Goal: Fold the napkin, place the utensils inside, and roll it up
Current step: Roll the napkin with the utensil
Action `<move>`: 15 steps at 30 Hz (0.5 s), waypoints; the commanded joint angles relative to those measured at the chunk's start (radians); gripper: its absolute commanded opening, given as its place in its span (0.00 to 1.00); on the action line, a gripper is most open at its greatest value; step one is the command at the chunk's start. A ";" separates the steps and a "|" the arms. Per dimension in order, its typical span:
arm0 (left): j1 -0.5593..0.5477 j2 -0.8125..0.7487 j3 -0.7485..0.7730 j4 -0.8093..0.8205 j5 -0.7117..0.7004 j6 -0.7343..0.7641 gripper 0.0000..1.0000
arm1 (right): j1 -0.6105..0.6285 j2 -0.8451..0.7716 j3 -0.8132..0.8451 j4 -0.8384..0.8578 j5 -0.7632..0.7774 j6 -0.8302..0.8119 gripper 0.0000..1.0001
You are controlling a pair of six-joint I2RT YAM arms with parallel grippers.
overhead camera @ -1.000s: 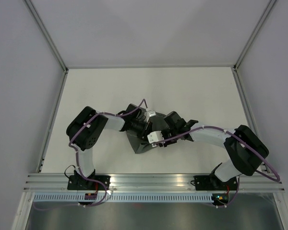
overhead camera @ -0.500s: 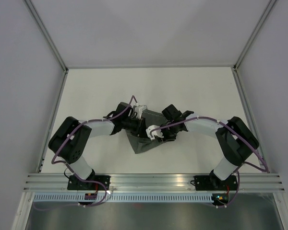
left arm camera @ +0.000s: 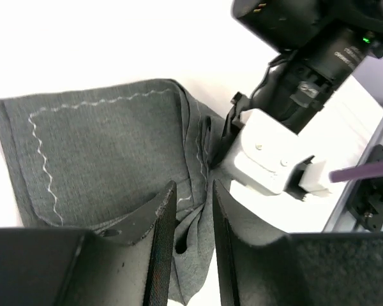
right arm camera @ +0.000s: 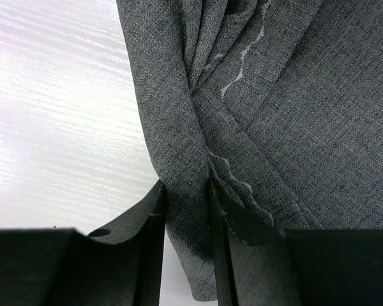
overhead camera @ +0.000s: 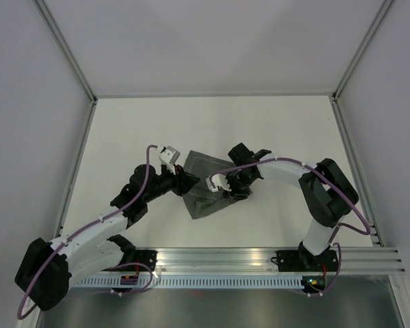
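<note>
Napkin (overhead camera: 203, 201) bunched, long axis far-to-near, slightly tilted

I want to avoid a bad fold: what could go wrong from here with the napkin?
The right jaws pinch a bunched ridge of the napkin, not one clean edge, so pulling may drag several layers and skew the fold. The right arm's wrist hangs close beside the left jaws, so they may collide.

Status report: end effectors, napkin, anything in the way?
Right end effector shut on dark grey fabric napkin, bunched. Left end effector over napkin, grip unclear. Nothing in the way.
</note>
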 commanded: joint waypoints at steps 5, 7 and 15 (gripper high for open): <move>-0.323 -0.015 0.007 0.032 -0.460 0.189 0.37 | -0.027 0.138 0.048 -0.129 0.004 -0.017 0.00; -0.412 -0.045 -0.019 0.093 -0.645 0.210 0.37 | -0.032 0.161 0.076 -0.158 -0.004 -0.017 0.00; -0.554 -0.139 -0.120 0.323 -0.892 0.376 0.48 | -0.051 0.216 0.133 -0.217 -0.023 -0.014 0.00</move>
